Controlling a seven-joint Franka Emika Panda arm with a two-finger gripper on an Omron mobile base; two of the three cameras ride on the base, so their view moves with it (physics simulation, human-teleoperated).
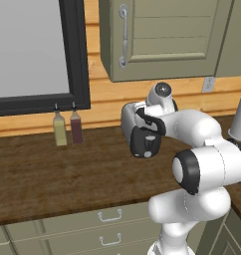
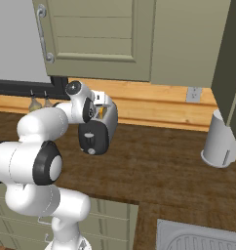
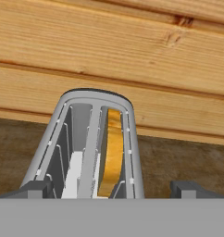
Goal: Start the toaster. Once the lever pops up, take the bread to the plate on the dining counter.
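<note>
Brown wood-grain counter runs across the kitchen scene, with grey-green drawers under its front edge; two of the drawers show small metal handles. In the right base view, the corner of a steel sink appears at the lower right, set into the same counter.

On this counter stands the toaster, a rounded silver-white body with a black end face and a pale round knob turned toward the cameras. The white arm bends over it, and the wrist sits directly above the toaster top. In the hand view the gripper looks down along the two slots, and its two dark finger tips stand wide apart, one on each side of the toaster, so the fingers are open and hold nothing. The bread sits in the right slot in this view, a golden edge standing upright between the wire guides. The left slot shows pale metal inside.

Further back on the counter, two small bottles stand side by side near the wall, one yellowish and one dark red. At the right side a pale grey cylinder-shaped container stands well apart from the toaster.

Behind everything is a wall of light wooden planks, a dark-framed window, and an upper cabinet with a metal handle.
</note>
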